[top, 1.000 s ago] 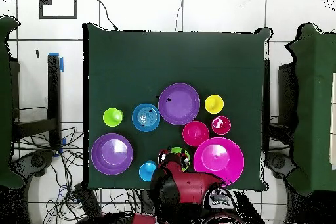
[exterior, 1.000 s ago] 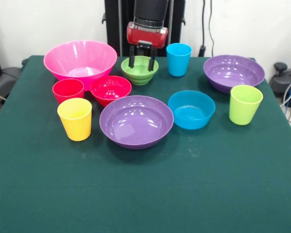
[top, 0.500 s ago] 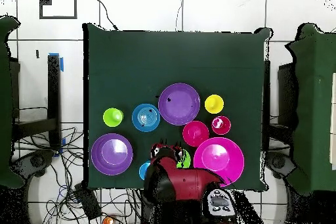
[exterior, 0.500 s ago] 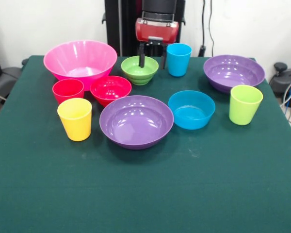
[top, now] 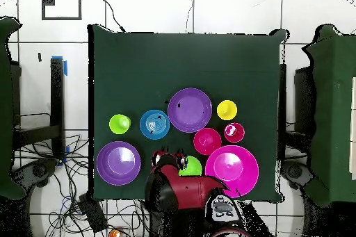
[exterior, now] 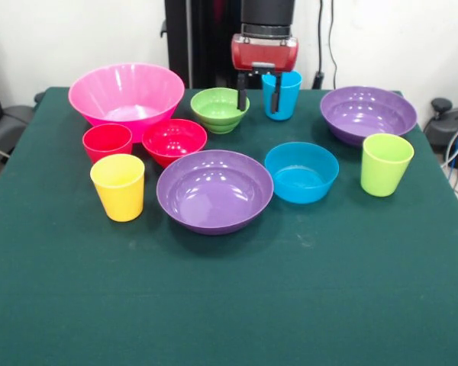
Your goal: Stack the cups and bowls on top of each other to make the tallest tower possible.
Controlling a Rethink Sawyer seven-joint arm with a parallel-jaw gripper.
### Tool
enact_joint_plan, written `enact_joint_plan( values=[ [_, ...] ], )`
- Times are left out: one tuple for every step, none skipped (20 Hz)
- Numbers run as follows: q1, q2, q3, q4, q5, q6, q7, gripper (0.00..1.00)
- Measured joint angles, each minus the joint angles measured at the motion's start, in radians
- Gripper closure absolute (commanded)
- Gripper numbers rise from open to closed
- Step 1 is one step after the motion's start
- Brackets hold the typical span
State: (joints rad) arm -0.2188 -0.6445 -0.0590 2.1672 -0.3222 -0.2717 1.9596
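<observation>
All cups and bowls stand apart on the green table, none nested. My gripper [exterior: 257, 101] is open at the far side, between the green bowl [exterior: 220, 109] and the blue cup [exterior: 286, 96]. The finger on the right in the front view overlaps the blue cup's left part; I cannot tell whether they touch. The pink bowl [exterior: 127, 91], red bowl [exterior: 174, 139], red cup [exterior: 107, 142] and yellow cup [exterior: 118, 186] are on the left. A purple bowl [exterior: 214, 191] and the blue bowl [exterior: 301, 171] sit in the middle. Another purple bowl [exterior: 368, 113] and the lime cup [exterior: 385, 164] are on the right. In the overhead view the arm [top: 182, 191] hides the blue cup.
The table [exterior: 229, 305] has a broad bare stretch along its near side in the front view. Cables and a dark object [exterior: 452, 126] lie off the table's right edge. In the overhead view the green bowl [top: 190, 167] shows beside the gripper [top: 167, 156].
The gripper has moved from above the green bowl to the right in the front view, ending at the blue cup's left side. No cup or bowl has shifted.
</observation>
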Motion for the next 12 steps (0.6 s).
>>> enact_joint_plan(
  values=[
    [0.004,0.004,-0.002,0.000,0.002,0.000,0.000,0.00],
    [0.008,0.008,-0.003,0.000,0.004,0.000,0.000,0.00],
    [0.017,0.017,-0.010,0.000,0.007,0.000,0.000,0.00],
    [0.028,0.029,-0.017,0.000,0.010,0.000,0.000,0.00],
    [0.039,0.040,-0.025,0.001,0.013,0.000,0.000,0.00],
    [0.046,0.048,-0.031,0.001,0.013,0.000,0.000,0.00],
    [0.058,0.063,-0.042,0.002,0.014,0.000,0.000,0.00],
    [0.063,0.071,-0.048,0.003,0.014,0.000,0.000,0.00],
    [0.067,0.080,-0.053,0.004,0.014,0.000,0.000,0.00],
    [0.070,0.088,-0.058,0.004,0.014,0.000,0.000,0.00],
    [0.073,0.098,-0.064,0.005,0.014,0.000,0.000,0.00],
    [0.075,0.106,-0.068,0.006,0.014,0.000,0.000,0.00]
  ],
)
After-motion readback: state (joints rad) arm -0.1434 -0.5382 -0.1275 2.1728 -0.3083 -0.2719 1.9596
